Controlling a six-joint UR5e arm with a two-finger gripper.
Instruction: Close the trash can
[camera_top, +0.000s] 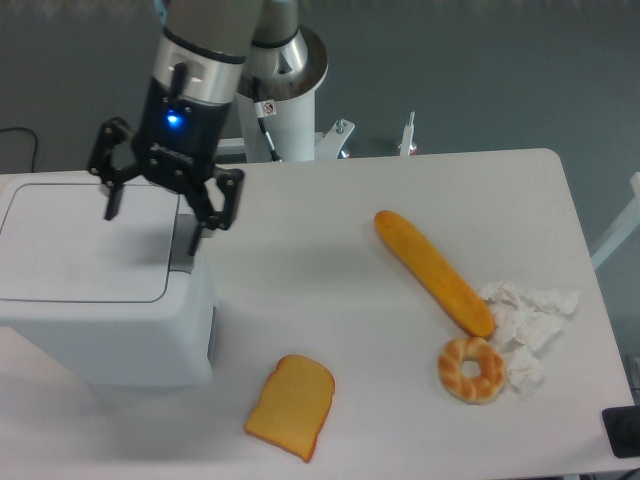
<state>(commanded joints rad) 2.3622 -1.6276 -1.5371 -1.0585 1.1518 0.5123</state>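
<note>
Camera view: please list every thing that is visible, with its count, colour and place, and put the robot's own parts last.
trash can: 1, white, left side of the table, flat lid down
baguette: 1, golden orange, right of centre, lying diagonally
bagel: 1, tan and white, just below the baguette's lower end
crumpled paper: 1 pile, white, right edge of the table, beside the bagel
bread slice: 1, golden orange, front of the table, right of the trash can
table: 1, white
gripper: 1, black, open, above the trash can's right rear part
robot base: 1, white, behind the table
</note>
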